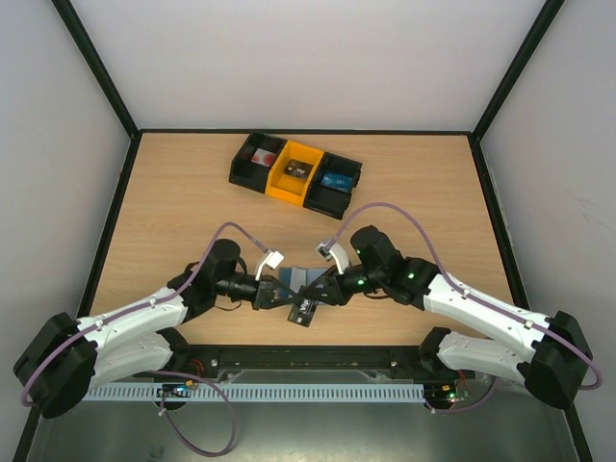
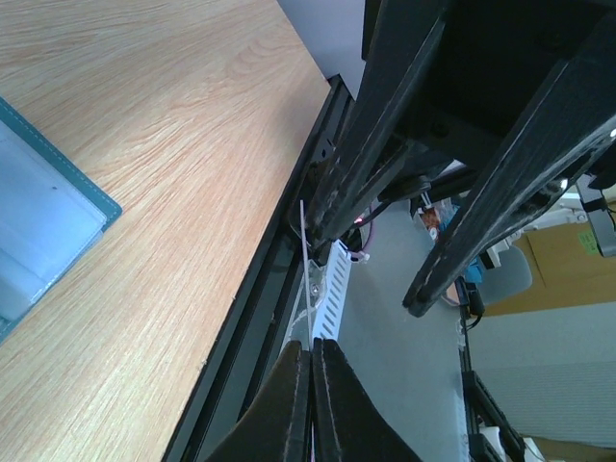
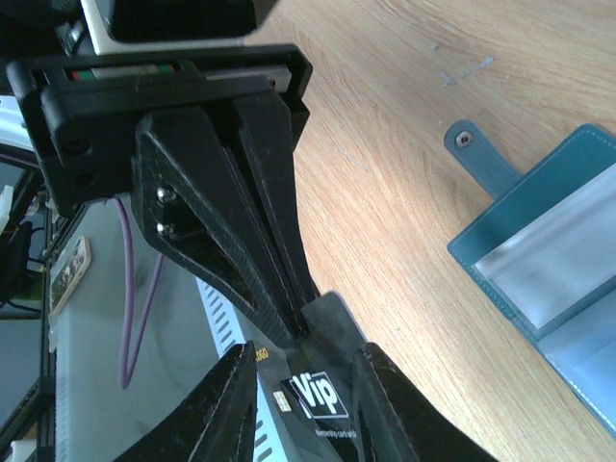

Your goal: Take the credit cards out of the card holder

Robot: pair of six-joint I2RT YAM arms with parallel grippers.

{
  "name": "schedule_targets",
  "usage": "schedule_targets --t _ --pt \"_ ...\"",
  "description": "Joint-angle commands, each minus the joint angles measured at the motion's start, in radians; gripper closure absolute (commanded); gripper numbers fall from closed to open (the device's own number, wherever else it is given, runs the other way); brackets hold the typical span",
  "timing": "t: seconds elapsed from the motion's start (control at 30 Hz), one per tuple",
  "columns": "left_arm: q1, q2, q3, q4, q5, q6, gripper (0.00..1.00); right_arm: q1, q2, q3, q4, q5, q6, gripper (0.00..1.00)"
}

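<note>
The slate-blue card holder [image 1: 304, 278] lies open on the table between the two grippers; its clear pockets and side tab show in the right wrist view [image 3: 539, 260] and one corner in the left wrist view [image 2: 38, 212]. A black credit card [image 1: 306, 310] marked "Vip" [image 3: 327, 397] is held up above the table between the two grippers. My left gripper [image 1: 286, 294] [image 2: 311, 345] is shut on one corner of it, the card showing edge-on [image 2: 306, 260]. My right gripper [image 1: 325, 289] [image 3: 306, 352] stands open, its fingers apart on either side of the card's face.
A tray [image 1: 295, 173] of black and yellow compartments stands at the back of the table, with a red item [image 1: 260, 157] and a bright blue item [image 1: 337, 181] in it. A black rail [image 1: 308, 354] runs along the near edge. White walls enclose the table.
</note>
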Motion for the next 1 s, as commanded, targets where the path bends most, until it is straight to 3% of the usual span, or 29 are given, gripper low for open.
schedule_targets --t 0.0,0.73,0.83,0.97 --pt "-0.011 -0.001 0.013 0.024 0.034 0.014 0.97 0.003 -0.014 0.051 -0.037 0.029 -0.019 0.72" --pt "-0.023 -0.005 0.012 0.044 0.054 0.013 0.97 0.003 0.035 0.033 -0.077 0.0 -0.075 0.72" --pt "-0.023 -0.004 0.011 0.045 0.054 0.013 0.97 0.004 0.027 0.034 -0.077 -0.006 -0.077 0.79" --pt "-0.022 -0.003 0.012 0.042 0.045 0.016 0.97 0.003 0.021 0.027 -0.069 -0.012 -0.071 0.98"
